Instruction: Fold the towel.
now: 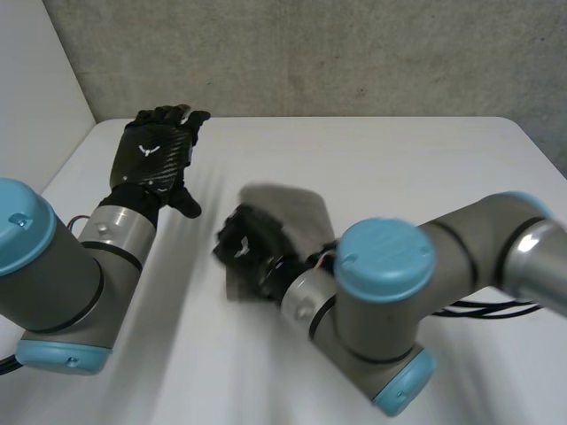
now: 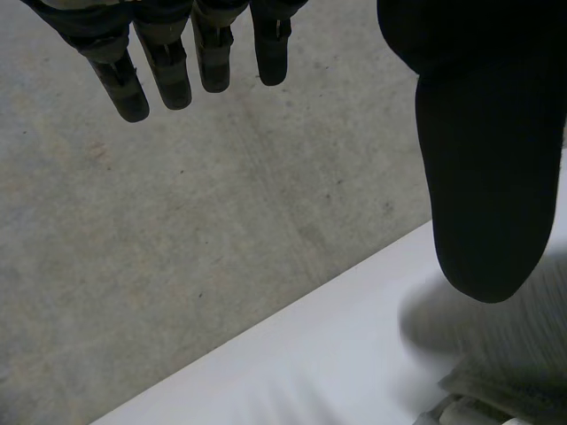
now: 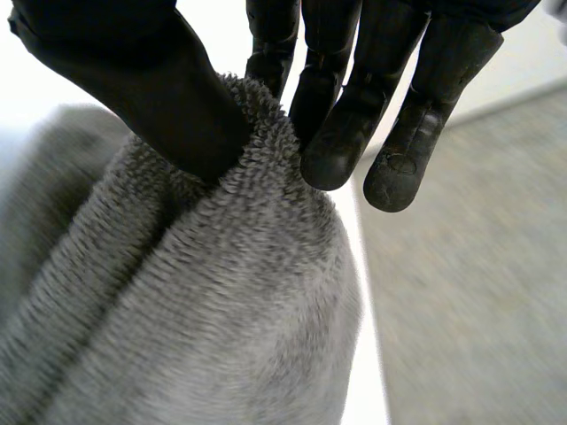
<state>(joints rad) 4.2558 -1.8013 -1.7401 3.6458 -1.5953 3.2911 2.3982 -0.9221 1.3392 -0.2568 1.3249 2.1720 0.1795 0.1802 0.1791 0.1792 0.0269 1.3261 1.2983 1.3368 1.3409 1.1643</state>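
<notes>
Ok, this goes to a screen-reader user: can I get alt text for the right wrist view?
The right hand pinches a raised fold of the fluffy grey towel between its thumb and fingers. The rest of the towel bunches below the palm.

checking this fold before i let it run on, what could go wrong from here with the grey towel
1. The black right hand pinches a bunched part of the fluffy grey towel between thumb and fingers; the hold looks shallow, so the cloth could slip out mid-fold.
2. The black left hand is open and apart from the towel, so nothing pins the cloth to the white table; it may drag or bunch instead of folding flat.
</notes>
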